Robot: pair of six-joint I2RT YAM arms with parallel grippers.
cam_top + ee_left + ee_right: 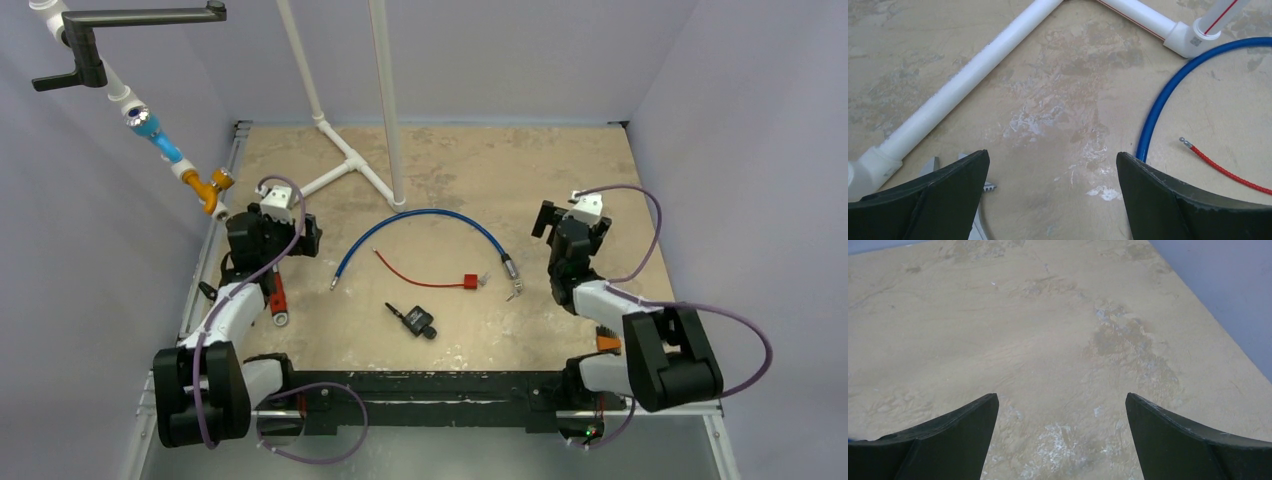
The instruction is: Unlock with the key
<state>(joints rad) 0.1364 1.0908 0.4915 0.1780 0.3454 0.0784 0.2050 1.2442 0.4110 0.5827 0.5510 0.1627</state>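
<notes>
A small black object with a narrow stem (412, 321) is seen near the front middle of the table. It lies on the mottled beige tabletop (560, 160), just in front of the curved blue cable with metal ends (430, 213). Whether it is the key cannot be told. A thin red cord ending in a red square block (467, 282) is laid inside the cable's arc. The left gripper (1052, 154) is held left of the cable and the right gripper (1061, 395) right of it, each with fingers spread wide and nothing between them. White plastic piping (352, 158) is found beyond the cable.
</notes>
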